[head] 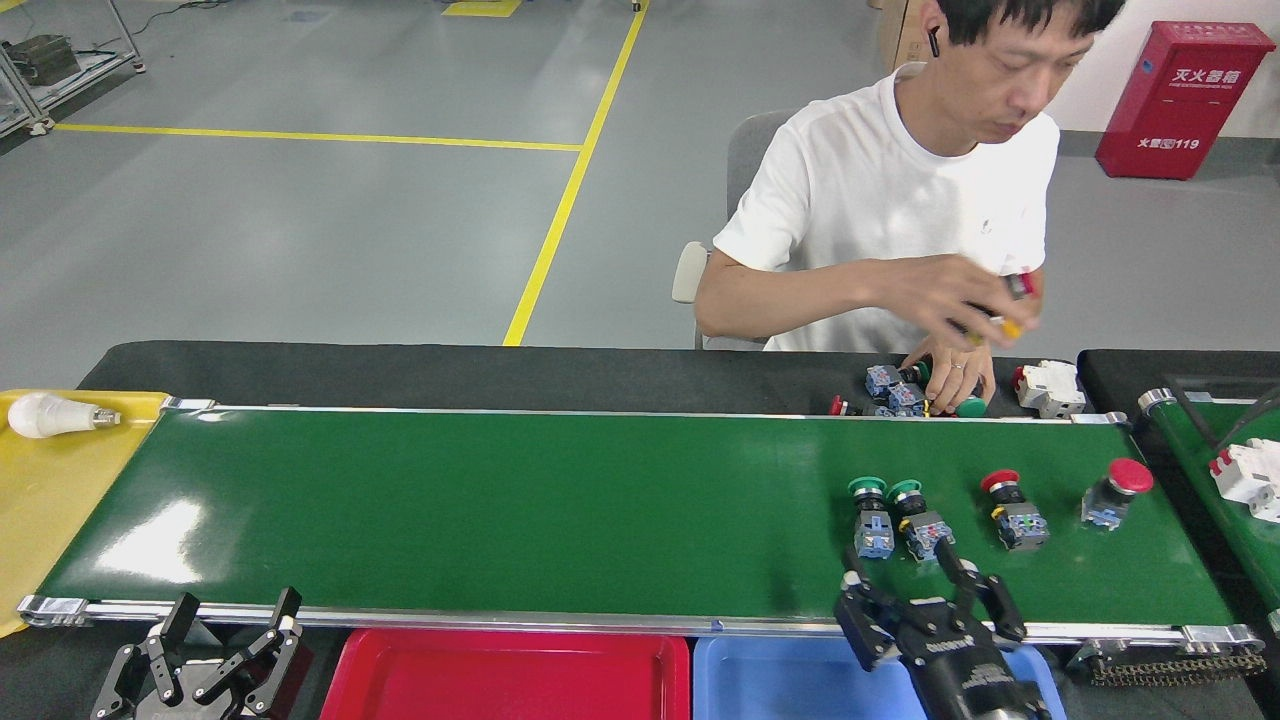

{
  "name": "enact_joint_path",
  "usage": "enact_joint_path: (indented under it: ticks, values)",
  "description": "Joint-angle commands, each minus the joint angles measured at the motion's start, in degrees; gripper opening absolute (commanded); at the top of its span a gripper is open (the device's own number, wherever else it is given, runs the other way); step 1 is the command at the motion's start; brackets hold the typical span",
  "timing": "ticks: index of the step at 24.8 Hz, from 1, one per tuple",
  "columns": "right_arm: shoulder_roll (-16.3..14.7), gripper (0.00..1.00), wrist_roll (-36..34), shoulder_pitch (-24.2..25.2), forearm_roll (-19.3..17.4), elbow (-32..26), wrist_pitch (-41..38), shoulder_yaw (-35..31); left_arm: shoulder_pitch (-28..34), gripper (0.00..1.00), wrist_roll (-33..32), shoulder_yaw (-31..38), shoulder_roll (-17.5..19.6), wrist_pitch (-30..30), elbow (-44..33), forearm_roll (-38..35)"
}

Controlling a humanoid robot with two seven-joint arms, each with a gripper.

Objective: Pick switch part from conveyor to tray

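Several switch parts ride on the right end of the conveyor: two green-capped ones side by side, a red-capped one and another red-capped one standing upright. My right gripper stands open over the belt's near edge, just in front of the two green-capped parts, holding nothing. My left gripper is open and empty below the belt's near left edge. The red tray lies at the bottom centre; no part shows in its visible stretch.
A blue tray sits right of the red one. A yellow tray with a light bulb is at the left. A person across the belt handles loose parts. A narrower belt carries a white part at right.
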Motion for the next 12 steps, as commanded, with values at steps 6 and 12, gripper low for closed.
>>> enact_joint_path:
  ticks: [6,12]
  values:
    - [1.37,1.0,-4.05,4.11,-0.01,-3.84,-1.23,-1.13,1.22,1.0,0.49,0.98,-0.25,-0.3,-0.72,-0.09]
    - [2.51,1.0,-3.96,3.85,0.17,-3.83,-1.14,-0.87,1.66,1.0,0.31,0.72,-1.83,-0.21,-0.72,-0.09]
